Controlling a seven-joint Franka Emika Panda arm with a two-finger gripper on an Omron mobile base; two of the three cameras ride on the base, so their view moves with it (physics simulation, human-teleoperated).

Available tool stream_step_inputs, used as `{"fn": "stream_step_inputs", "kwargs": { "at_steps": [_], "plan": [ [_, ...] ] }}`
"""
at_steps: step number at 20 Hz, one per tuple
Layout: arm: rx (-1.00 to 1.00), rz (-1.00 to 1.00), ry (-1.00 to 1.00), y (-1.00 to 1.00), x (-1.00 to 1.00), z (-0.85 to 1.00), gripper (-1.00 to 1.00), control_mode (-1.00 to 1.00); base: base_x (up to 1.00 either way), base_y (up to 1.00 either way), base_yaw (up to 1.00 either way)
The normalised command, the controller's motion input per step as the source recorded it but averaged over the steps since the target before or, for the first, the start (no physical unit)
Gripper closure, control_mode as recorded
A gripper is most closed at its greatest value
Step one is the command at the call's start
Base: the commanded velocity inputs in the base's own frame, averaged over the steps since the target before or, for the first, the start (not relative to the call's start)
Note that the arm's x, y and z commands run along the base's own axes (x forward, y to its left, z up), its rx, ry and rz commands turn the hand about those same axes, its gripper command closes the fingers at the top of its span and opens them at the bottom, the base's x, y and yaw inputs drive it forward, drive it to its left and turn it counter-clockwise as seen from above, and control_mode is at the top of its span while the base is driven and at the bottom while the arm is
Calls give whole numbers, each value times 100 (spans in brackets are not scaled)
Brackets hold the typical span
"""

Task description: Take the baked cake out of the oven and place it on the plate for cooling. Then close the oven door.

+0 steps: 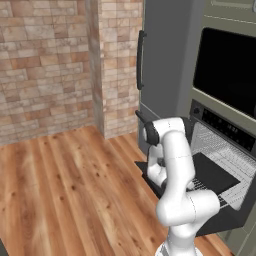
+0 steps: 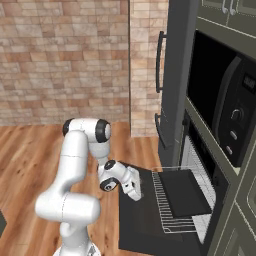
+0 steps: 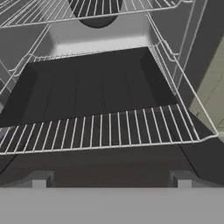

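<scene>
Black tray (image 3: 96,85) is lying on the wire rack (image 2: 172,210) straight ahead of the hand (image 2: 134,191), which is hovering wide-spread and empty over the oven door (image 2: 137,220).

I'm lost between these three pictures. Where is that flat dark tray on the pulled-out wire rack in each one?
Left base view: dark tray, right of centre, behind the arm.
Right base view: lower right, on the wire rack.
Hand view: centre, straight ahead.
Shared landmark: the wire rack under it.
</scene>
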Motion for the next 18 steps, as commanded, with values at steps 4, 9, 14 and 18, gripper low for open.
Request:
{"fn": "stream_step_inputs", "kwargs": {
  "at_steps": [4,9,14,18],
  "plan": [
    [-5,-28,0,-19,30,-24,-100,-100,0,0,0],
    [-12,-21,0,-24,34,-11,-100,-100,0,0,0],
    [-22,-11,2,-15,22,-1,-100,-100,0,0,0],
    [-33,-2,5,1,14,-13,-100,-100,0,0,0]
  ]
}}
